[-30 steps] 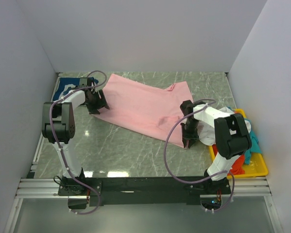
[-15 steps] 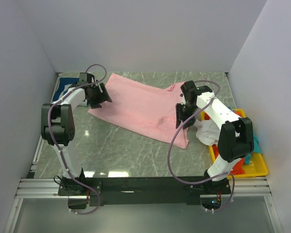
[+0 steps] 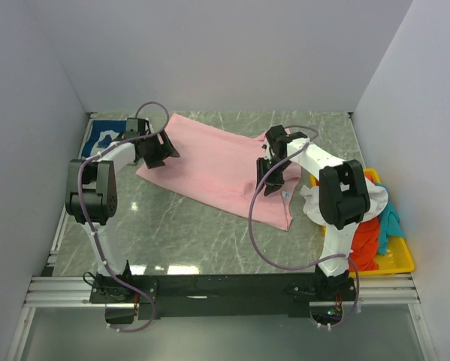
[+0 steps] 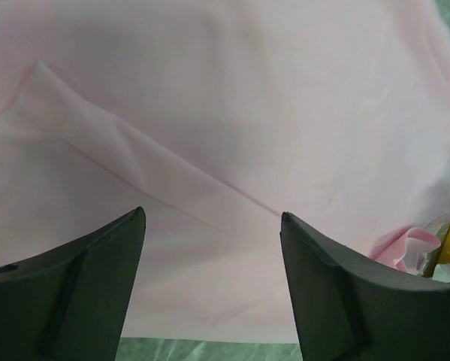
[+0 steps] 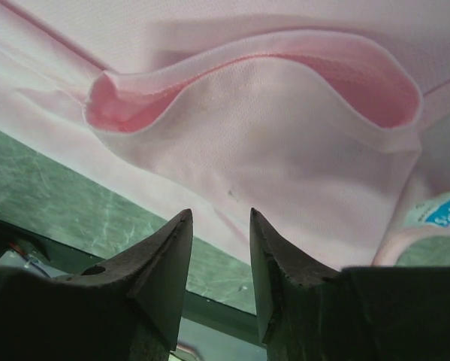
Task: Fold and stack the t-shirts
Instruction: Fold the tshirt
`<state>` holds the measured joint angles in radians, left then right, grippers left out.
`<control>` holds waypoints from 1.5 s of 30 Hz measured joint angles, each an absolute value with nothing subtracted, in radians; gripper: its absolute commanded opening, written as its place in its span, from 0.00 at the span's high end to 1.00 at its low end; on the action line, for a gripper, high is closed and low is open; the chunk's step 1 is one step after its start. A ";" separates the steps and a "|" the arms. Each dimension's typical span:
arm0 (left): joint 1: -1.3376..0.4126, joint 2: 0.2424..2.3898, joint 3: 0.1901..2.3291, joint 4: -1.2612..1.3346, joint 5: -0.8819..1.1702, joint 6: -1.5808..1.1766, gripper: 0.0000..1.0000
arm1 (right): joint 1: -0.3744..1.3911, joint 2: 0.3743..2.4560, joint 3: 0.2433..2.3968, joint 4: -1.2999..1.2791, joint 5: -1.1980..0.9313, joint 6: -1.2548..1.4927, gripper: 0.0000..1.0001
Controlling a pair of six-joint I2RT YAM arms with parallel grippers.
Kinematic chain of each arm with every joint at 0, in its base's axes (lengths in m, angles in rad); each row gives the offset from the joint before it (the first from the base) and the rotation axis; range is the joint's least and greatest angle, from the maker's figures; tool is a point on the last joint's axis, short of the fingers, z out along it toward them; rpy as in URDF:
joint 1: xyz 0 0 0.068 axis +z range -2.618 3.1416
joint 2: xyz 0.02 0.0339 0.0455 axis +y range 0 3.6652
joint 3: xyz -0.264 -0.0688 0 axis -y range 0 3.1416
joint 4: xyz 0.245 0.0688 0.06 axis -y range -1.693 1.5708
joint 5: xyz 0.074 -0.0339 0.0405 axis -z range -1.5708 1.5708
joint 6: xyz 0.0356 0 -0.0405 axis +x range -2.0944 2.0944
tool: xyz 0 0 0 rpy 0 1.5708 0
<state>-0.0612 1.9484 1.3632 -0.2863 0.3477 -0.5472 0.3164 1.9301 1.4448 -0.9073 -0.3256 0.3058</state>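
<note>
A large light-pink t-shirt (image 3: pixel 209 165) lies spread across the middle of the green table. My left gripper (image 3: pixel 163 154) hovers over its left edge, open, with only pink cloth (image 4: pixel 232 90) under the jaws (image 4: pixel 211 218). Above the shirt's right part, my right gripper (image 3: pixel 269 180) also stands open (image 5: pixel 220 214), nothing between its fingers. A curled fold of pink cloth (image 5: pixel 285 113) lies just beyond them. A navy t-shirt with white print (image 3: pixel 101 135) sits at the back left. White (image 3: pixel 356 199), orange-red (image 3: pixel 369 241) and teal (image 3: pixel 391 222) t-shirts are heaped at the right.
The heap rests in a shallow yellow tray (image 3: pixel 405 259) at the table's right edge. White walls close in the left, back and right. Bare marble tabletop (image 3: pixel 194 233) shows between the pink shirt and the arm bases. A blue-and-white label (image 5: pixel 442 212) shows on the shirt.
My right gripper let go of the pink shirt's near right corner, opened and moved back and left over the shirt. My left gripper shifted slightly to the back right.
</note>
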 measured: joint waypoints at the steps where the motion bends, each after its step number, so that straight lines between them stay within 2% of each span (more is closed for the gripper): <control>1: -0.061 1.951 1.341 -0.266 0.352 -0.552 0.22 | 0.316 1.934 1.440 -0.897 -0.329 0.306 0.57; 12: -0.060 1.932 1.223 -0.205 0.331 -0.603 0.20 | 0.316 1.947 1.288 -0.819 -0.357 0.315 0.58; 20: -0.060 1.750 1.003 -0.201 0.264 -0.630 0.19 | 0.316 1.930 1.247 -0.804 -0.376 0.319 0.58; 34: -0.062 1.390 0.669 -0.304 0.211 -0.768 0.19 | 0.323 1.756 0.978 -0.836 -0.417 0.332 0.58; 39: -0.061 1.293 0.650 -0.380 0.183 -0.789 0.19 | 0.341 1.746 1.008 -0.903 -0.356 0.310 0.58; 45: -0.062 1.275 0.744 -0.405 0.168 -0.775 0.19 | 0.343 1.738 1.178 -0.959 -0.312 0.293 0.58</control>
<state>-0.0616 1.2747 0.7441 -0.4053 0.1680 -0.7750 0.3428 1.7378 1.1782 -0.9588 -0.3119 0.2928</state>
